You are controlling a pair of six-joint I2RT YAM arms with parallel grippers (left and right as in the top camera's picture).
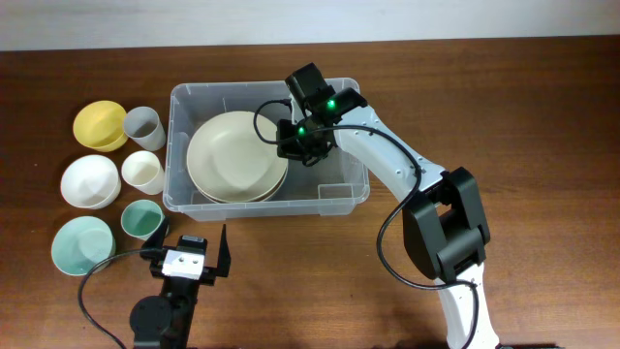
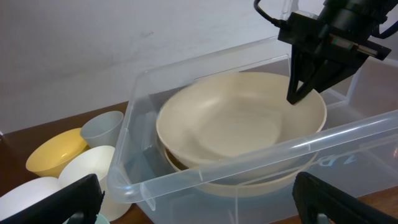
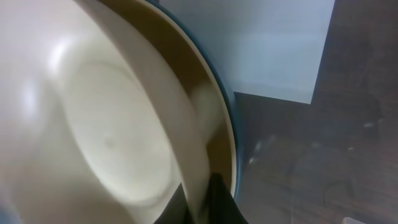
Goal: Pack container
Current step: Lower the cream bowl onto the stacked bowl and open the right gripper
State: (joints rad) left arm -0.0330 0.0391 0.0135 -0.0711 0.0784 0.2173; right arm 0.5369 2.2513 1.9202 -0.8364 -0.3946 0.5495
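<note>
The clear plastic container stands mid-table and fills the left wrist view. A large cream plate lies tilted inside it on another plate. My right gripper reaches into the container, and its fingers are shut on the cream plate's right rim. It shows in the left wrist view and the right wrist view. My left gripper is open and empty in front of the container's near wall. The container's white label shows through its base.
Left of the container stand a yellow bowl, a grey cup, a white bowl, a cream cup, a teal bowl and a teal cup. The right arm crosses the table's right side.
</note>
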